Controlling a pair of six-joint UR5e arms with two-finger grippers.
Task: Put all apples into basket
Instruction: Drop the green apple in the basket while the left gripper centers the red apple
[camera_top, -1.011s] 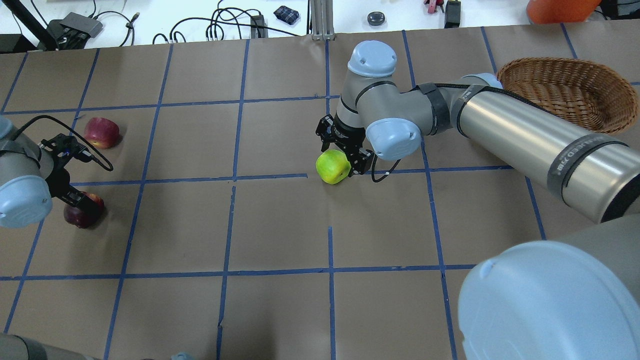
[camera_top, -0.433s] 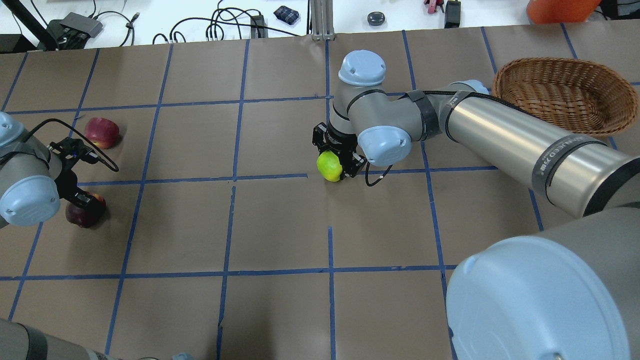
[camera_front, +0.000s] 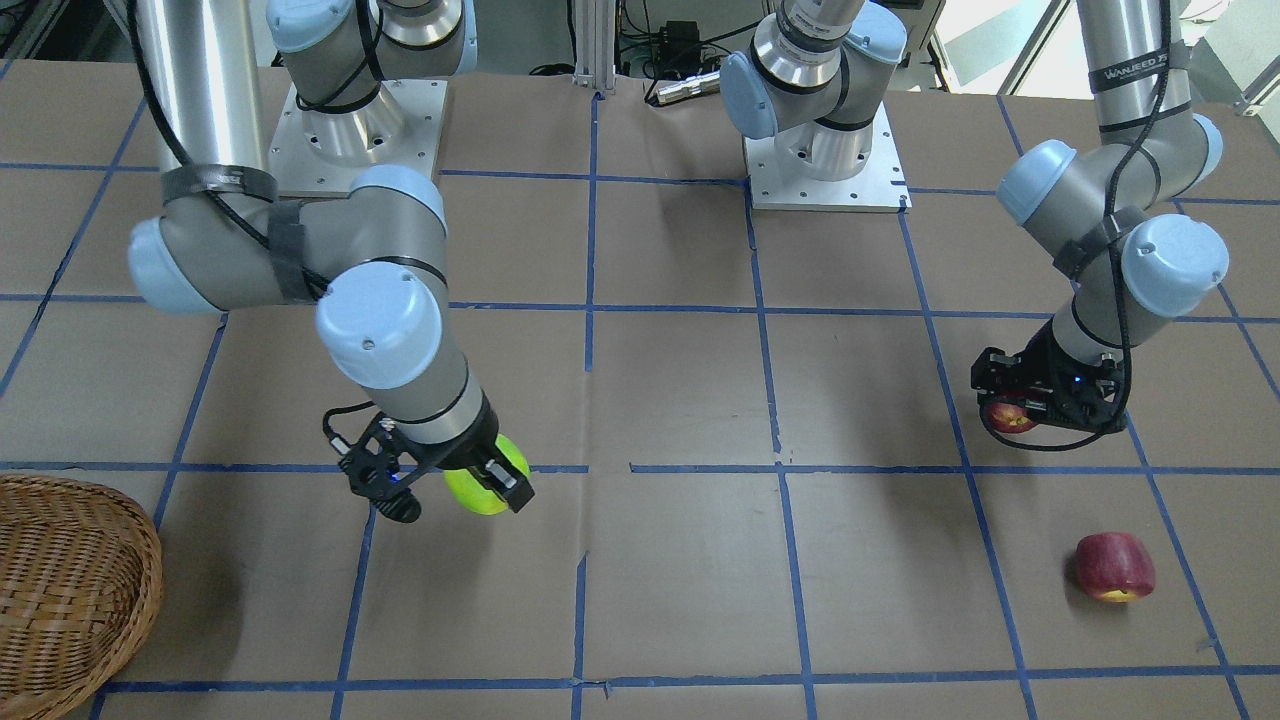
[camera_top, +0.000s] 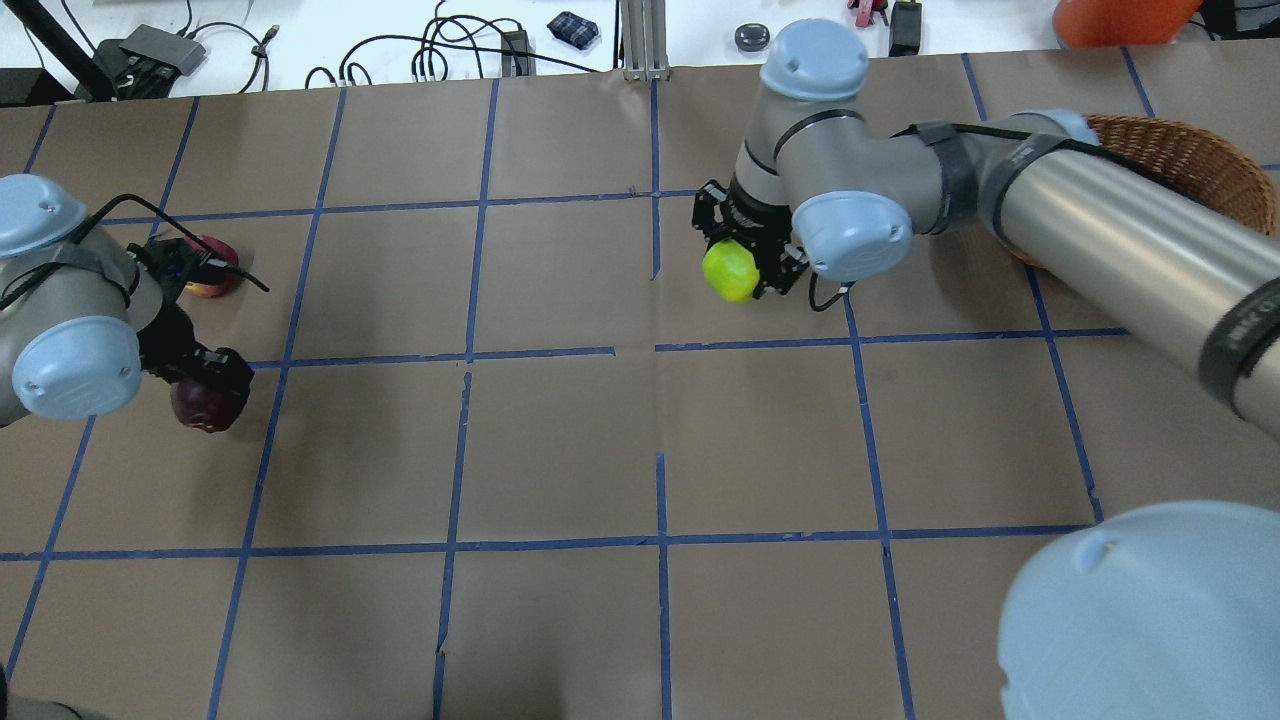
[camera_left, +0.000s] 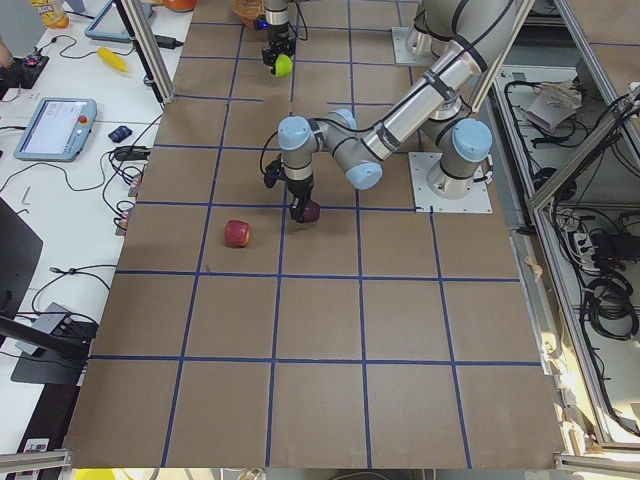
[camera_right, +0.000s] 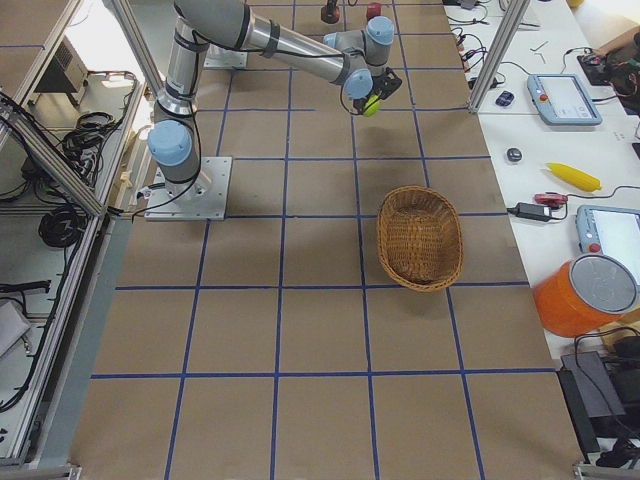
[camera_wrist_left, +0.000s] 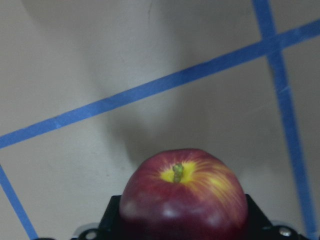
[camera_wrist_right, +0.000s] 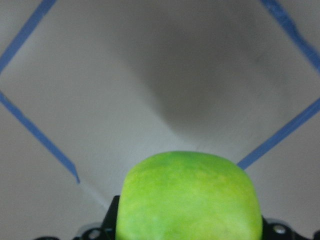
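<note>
My right gripper (camera_top: 745, 265) is shut on the lime-green apple (camera_top: 732, 272) and holds it above the table, left of the wicker basket (camera_top: 1200, 165). The green apple fills the bottom of the right wrist view (camera_wrist_right: 189, 200). My left gripper (camera_top: 210, 385) is shut on a dark red apple (camera_top: 205, 405) and holds it off the table; its stem end shows in the left wrist view (camera_wrist_left: 182, 195). A second red apple (camera_front: 1115, 567) lies on the table at the far left, partly hidden by my left wrist in the overhead view (camera_top: 208, 287). The basket (camera_front: 60, 590) holds no apples.
The table is brown paper with a blue tape grid. Both arm bases (camera_front: 820, 150) stand at the robot's edge. Beyond the far edge lie cables, small devices and an orange object (camera_top: 1110, 20). My right forearm (camera_top: 1130, 240) crosses in front of the basket's near-left rim.
My right gripper has carried the green apple up and to the right, towards the basket. My left gripper has lifted the red apple and moved it slightly right.
</note>
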